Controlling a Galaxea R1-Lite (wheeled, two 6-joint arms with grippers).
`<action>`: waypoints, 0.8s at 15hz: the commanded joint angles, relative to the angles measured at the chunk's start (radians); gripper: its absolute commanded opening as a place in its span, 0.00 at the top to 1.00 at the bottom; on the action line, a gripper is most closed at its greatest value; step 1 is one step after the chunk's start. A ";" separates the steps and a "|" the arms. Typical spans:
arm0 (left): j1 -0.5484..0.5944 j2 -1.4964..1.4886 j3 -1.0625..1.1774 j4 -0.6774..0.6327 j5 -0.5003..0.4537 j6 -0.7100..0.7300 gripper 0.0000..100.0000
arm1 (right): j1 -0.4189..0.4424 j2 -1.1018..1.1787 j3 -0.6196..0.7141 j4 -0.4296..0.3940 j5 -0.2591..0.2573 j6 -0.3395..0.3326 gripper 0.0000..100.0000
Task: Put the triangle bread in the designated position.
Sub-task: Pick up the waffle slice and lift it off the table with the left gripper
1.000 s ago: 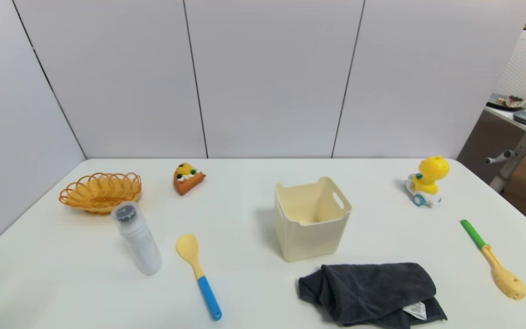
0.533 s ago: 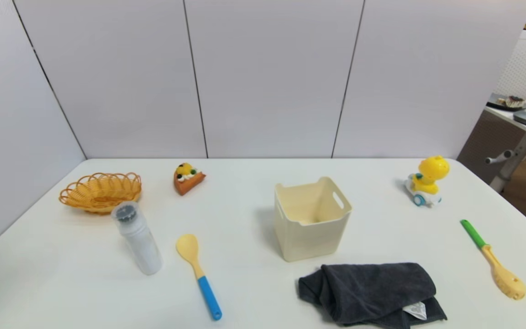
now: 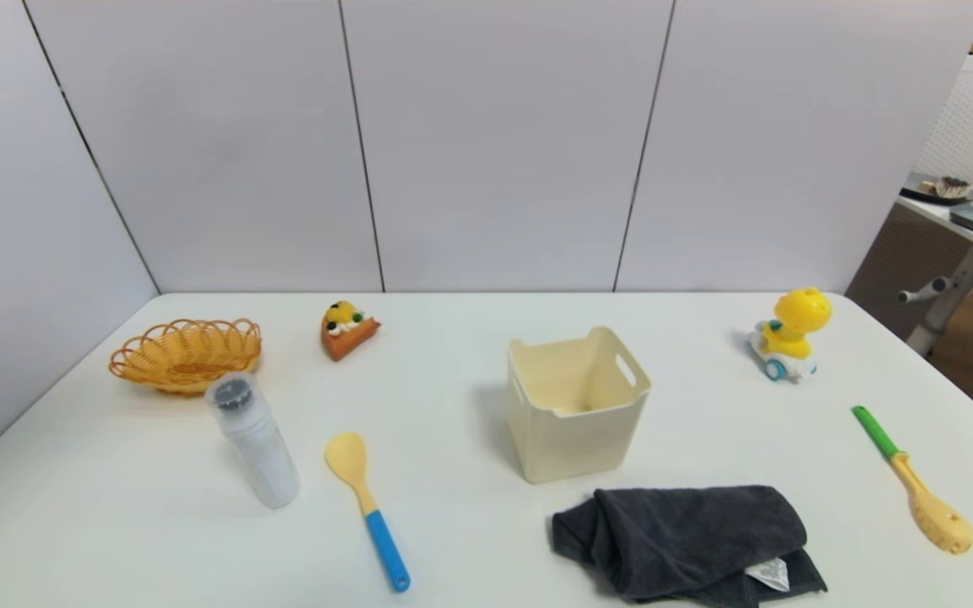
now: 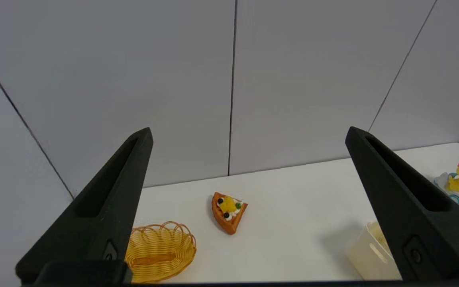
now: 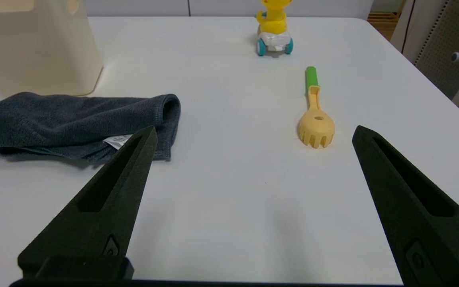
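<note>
Left gripper (image 4: 249,131) spread wide and holding nothing, raised above the desk (image 3: 453,397), facing the triangle bread (image 4: 228,212) well ahead. Right gripper (image 5: 253,131) likewise released and empty, low over bare desk near the dark grey towel (image 5: 74,119) and the green-handled yellow fork (image 5: 315,115). Neither arm visible from the head camera. Triangle bread (image 3: 346,328) lying flat near the far edge of the desk, untouched, between the orange woven basket (image 3: 186,353) on its left and the cream bin (image 3: 575,404) farther right. White bottle (image 3: 253,439) upright just before the basket; blue-handled yellow spoon (image 3: 366,502) beside it. Yellow duck toy (image 3: 789,333) at far right.
</note>
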 commanded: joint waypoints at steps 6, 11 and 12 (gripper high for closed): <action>0.002 0.404 -0.093 0.013 -0.024 0.110 0.00 | 0.000 0.002 0.000 0.000 -0.001 0.000 0.00; -0.001 0.513 -0.093 0.023 -0.036 0.166 0.00 | 0.000 0.000 0.000 0.000 0.001 0.000 0.00; -0.001 0.527 -0.093 0.054 -0.049 0.172 0.00 | 0.000 0.002 0.000 0.000 -0.001 0.000 0.00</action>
